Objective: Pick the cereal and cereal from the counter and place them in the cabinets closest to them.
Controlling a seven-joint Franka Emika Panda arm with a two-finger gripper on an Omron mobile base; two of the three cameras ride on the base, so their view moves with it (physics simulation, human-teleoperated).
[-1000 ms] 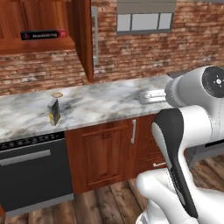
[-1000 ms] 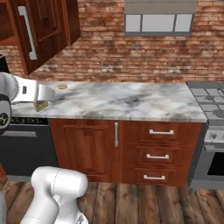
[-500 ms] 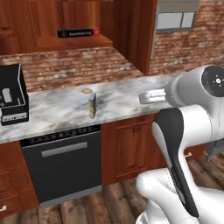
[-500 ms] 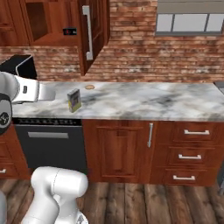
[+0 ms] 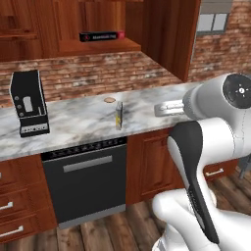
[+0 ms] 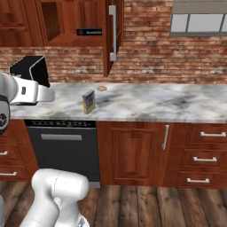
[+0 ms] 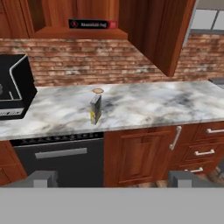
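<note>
One cereal box, pale grey with a yellow picture, stands upright near the front edge of the marble counter. It also shows in the base views as cereal and cereal. Above it the wall cabinets stand open, with the door swung out to the right. My gripper is open and holds nothing. Its fingertips stand wide apart, well back from the counter, and the box lies ahead, slightly left of centre.
A long black-and-red box lies on the cabinet shelf. A black coffee machine stands on the counter at the left. A small round thing lies behind the cereal. A dishwasher sits below, with drawers to the right.
The base has driven left along the counter, so the whole picture has shifted. The coffee machine has come into view, and the cereal appears nearer the centre of the picture. The gripper has stayed open.
</note>
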